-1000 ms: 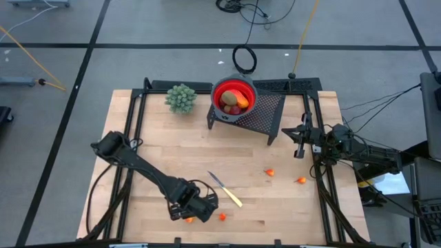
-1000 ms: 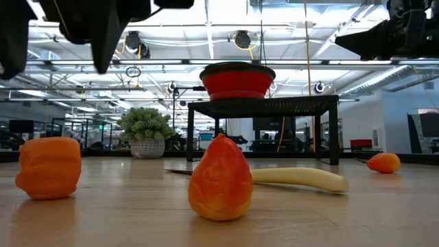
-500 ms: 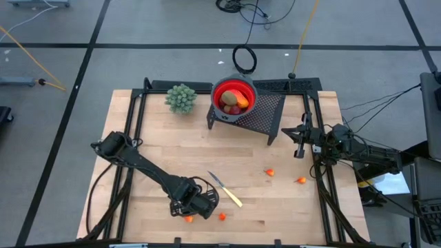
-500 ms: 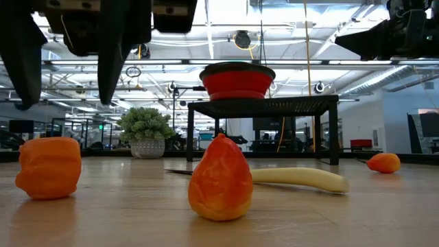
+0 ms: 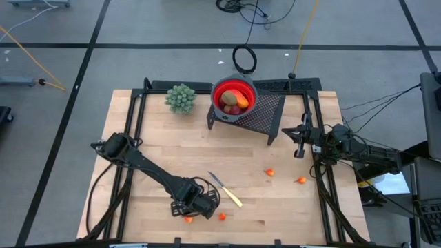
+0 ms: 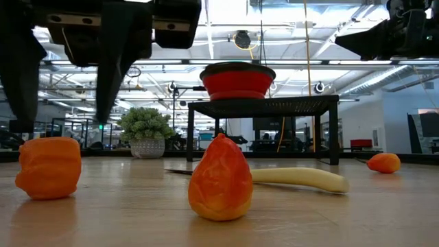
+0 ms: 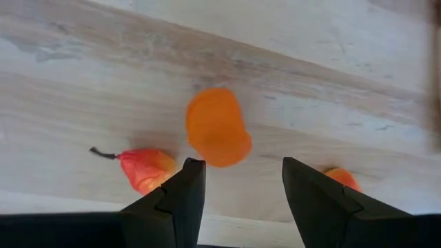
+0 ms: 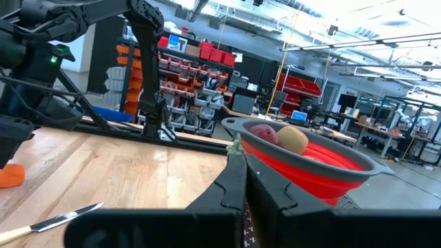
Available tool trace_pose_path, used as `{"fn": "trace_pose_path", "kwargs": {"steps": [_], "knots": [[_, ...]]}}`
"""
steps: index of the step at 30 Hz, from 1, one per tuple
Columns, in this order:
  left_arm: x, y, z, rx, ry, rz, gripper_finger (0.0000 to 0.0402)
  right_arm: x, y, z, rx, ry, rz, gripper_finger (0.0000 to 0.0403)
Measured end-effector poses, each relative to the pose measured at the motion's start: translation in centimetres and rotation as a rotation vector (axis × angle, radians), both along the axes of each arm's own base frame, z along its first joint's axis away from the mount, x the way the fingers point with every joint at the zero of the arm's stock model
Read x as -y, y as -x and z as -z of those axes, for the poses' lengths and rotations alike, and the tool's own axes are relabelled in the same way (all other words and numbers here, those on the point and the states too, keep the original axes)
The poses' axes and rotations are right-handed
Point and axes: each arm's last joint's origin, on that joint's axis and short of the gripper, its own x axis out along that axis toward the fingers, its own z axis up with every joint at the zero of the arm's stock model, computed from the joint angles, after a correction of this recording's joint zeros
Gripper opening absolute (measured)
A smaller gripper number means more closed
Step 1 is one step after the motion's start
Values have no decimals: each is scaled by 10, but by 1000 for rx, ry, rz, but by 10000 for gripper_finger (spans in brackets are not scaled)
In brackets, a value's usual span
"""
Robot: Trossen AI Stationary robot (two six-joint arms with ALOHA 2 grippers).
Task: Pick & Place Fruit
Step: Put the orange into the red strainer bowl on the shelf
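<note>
Fruit pieces lie in two groups. Five small orange toy bits rest on the pale wooden tabletop (image 5: 158,148): a blocky orange chunk (image 5: 187,219), a pear-shaped orange-red piece with a dark stalk (image 5: 222,216) and another orange-red piece near the front edge, and two tiny orange ones (image 5: 271,172) (image 5: 301,180) farther right. Several more fill the round red bowl with a grey rim (image 5: 234,94), which sits on a black mesh stand (image 5: 265,110); a brown kiwi-like oval (image 5: 228,99) and dark red round ones (image 5: 235,109) show there. One slim knife with a pale handle (image 5: 227,189) lies between the groups, and one green potted plant (image 5: 181,98) stands at the back. The left pincer (image 7: 238,189) hangs open just above the blocky chunk, gripping nothing. The right pincer (image 5: 298,143) waits closed and empty at the right edge.
</note>
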Motion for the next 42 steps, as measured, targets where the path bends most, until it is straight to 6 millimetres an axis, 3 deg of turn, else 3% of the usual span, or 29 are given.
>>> {"fn": "trace_pose_path", "kwargs": {"steps": [12, 26, 42], "knots": [[-1, 1, 4, -46, 12, 5, 191, 0, 0, 0, 0, 0, 0, 0], [-2, -5, 27, -95, -11, 4, 191, 0, 0, 0, 1, 0, 0, 0], [-1, -6, 38, -120, -29, 8, 191, 0, 0, 0, 0, 0, 0, 0]]}}
